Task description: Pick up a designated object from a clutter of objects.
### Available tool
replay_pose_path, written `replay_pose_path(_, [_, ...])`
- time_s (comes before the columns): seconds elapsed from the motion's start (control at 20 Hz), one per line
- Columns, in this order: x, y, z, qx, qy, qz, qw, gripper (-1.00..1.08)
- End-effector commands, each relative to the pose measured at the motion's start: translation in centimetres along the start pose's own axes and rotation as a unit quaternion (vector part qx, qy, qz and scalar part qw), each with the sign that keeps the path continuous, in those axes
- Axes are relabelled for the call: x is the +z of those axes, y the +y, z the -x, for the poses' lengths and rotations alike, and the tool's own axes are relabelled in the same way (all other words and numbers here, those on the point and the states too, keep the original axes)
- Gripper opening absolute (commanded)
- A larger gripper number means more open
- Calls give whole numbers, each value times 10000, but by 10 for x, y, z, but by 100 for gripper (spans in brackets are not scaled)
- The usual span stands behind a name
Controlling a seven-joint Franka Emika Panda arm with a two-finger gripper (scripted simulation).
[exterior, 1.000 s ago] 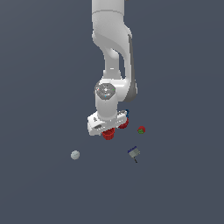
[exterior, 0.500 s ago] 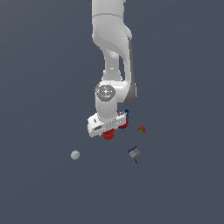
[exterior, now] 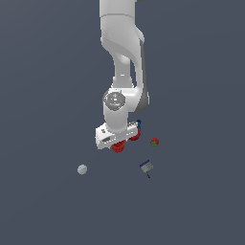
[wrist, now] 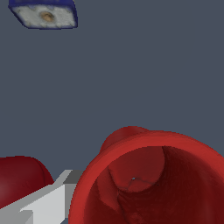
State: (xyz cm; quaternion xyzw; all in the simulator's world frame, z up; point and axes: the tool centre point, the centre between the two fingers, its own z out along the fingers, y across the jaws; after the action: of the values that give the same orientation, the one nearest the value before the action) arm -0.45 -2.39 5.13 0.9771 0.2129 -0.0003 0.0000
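The red cup [wrist: 148, 144] fills much of the wrist view, its open mouth turned toward the camera. In the exterior view it shows as a red shape [exterior: 118, 146] just under my gripper [exterior: 116, 141]. One pale finger [wrist: 52, 199] lies against the cup's outer wall. The other finger is hidden, so I cannot tell how the jaws stand. The red round fruit [wrist: 17, 181] sits close beside that finger and also shows in the exterior view [exterior: 135, 136]. The hand hangs low over the clutter.
A red-green berry [exterior: 154, 142] lies toward the exterior view's right of the hand. A grey-blue block [exterior: 146, 167] [wrist: 43, 15] lies nearer the front. A pale grey ball [exterior: 82, 169] sits apart toward the left. A tiny blue piece [exterior: 139, 123] peeks out behind the hand.
The hand came down very slightly over the red cup, then held still. No object has visibly moved.
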Motion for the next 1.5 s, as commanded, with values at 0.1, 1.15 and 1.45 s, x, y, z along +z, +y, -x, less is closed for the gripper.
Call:
replay_pose_path(0.1, [-14, 7, 3, 3, 10, 6, 10000, -100])
replay_pose_path(1.15, [-195, 99, 57, 1, 14, -7, 10000, -100])
replay_pose_path(1.45, [-255, 131, 73, 0, 10, -6, 10000, -100])
